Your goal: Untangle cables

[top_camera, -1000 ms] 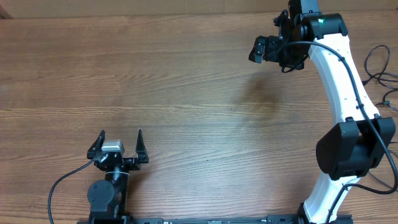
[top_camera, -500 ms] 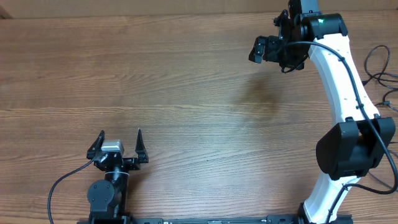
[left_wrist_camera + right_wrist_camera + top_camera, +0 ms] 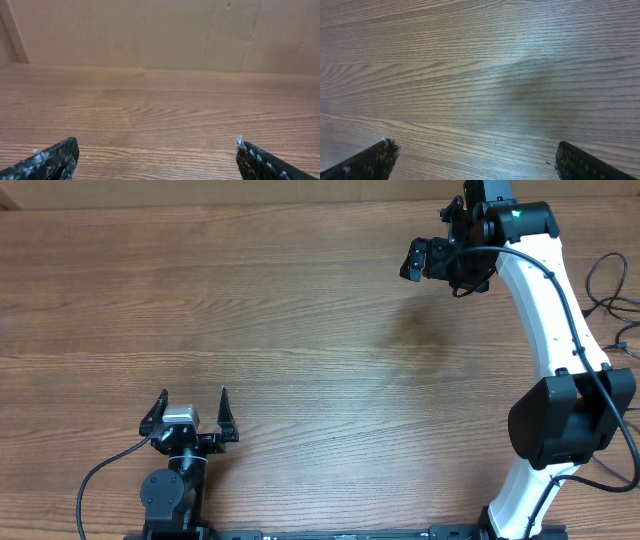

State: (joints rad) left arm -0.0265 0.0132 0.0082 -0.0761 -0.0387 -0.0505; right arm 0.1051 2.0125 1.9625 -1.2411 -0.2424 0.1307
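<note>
While I watch from overhead, my left tool [image 3: 193,395] and right tool [image 3: 472,147] stand fully spread above the counter [image 3: 300,330], gripping nothing.

L gripper [image 3: 193,398] sat w/ jaws wide apart, L arm [image 3: 168,492] folded up close behind it. R gripper [image 3: 410,260] gaped too, R arm [image 3: 545,310] stretched long behind it.

Overhead looks straight down on the whole counter [image 3: 250,300], left wrist low behind left pincer [image 3: 157,145], facing level toward the far wall [image 3: 150,30], right wrist close over wood behind right pincer [image 3: 475,147], tilted down, counter shared.
</note>
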